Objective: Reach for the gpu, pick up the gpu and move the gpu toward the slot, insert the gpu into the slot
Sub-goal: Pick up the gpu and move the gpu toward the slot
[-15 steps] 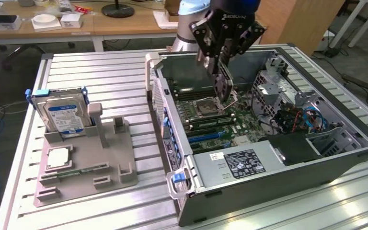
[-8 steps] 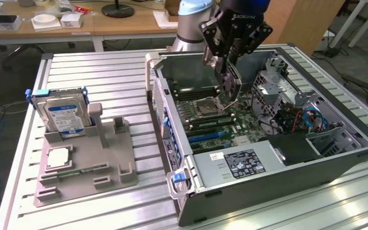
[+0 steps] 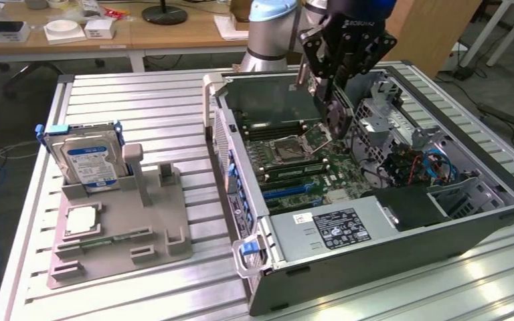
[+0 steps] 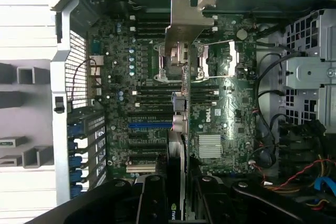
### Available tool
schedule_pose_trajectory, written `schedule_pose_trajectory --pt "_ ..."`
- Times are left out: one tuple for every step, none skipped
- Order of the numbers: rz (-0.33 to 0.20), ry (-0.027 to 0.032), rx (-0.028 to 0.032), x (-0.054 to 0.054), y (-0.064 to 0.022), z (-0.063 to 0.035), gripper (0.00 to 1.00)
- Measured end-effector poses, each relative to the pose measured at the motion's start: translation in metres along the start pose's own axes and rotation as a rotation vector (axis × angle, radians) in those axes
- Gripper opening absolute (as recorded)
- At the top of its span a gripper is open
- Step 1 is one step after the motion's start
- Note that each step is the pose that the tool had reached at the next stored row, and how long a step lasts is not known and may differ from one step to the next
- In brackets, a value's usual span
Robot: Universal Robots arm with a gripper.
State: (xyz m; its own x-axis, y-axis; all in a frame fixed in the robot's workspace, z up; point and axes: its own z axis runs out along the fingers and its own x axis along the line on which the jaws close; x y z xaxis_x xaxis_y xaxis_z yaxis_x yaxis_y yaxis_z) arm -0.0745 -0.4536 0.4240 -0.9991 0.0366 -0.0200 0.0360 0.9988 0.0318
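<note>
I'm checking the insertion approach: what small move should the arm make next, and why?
Probably shift the gpu sideways toward the blue slot, aligning its edge along it. The tool is shut on the card, which hangs above the processor socket, not over the slot.

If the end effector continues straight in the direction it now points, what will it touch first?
Probably the motherboard, and the gpu it grips would land there ahead of the end effector, near the processor socket. Height above the board is unclear.

The gpu (image 4: 179, 125) over the motherboard (image 4: 226, 114), inside case (image 3: 417, 235)
</note>
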Motion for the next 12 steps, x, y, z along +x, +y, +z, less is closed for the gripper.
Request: schedule_pose_trajectory --pt "0.000 0.0000 0.0000 -0.003 0.0001 0.0001 0.26" --pt "0.000 0.0000 0.0000 -0.005 0.0002 0.0001 0.26" --pt "0.000 0.0001 0.0000 -0.008 0.0003 0.0001 0.26" --pt "0.000 0.0000 0.0000 -0.011 0.0004 0.0002 0.26" --pt "0.000 0.0000 0.0000 -0.013 0.0005 0.0003 0.26" --pt "0.000 0.0000 -0.0001 -0.016 0.0006 0.0003 0.26" --pt "-0.001 0.0001 0.0000 -0.018 0.0007 0.0004 0.26" --pt "-0.001 0.0000 0.0000 -0.021 0.0008 0.0004 0.26" --pt "-0.001 0.0000 0.0000 -0.024 0.0009 0.0005 0.26" --pt "-0.001 0.0000 0.0000 -0.027 0.0010 0.0005 0.26" --pt "-0.001 0.0001 0.0000 -0.029 0.0011 0.0006 0.26" --pt "-0.001 0.0000 0.0000 -0.032 0.0011 0.0007 0.26"
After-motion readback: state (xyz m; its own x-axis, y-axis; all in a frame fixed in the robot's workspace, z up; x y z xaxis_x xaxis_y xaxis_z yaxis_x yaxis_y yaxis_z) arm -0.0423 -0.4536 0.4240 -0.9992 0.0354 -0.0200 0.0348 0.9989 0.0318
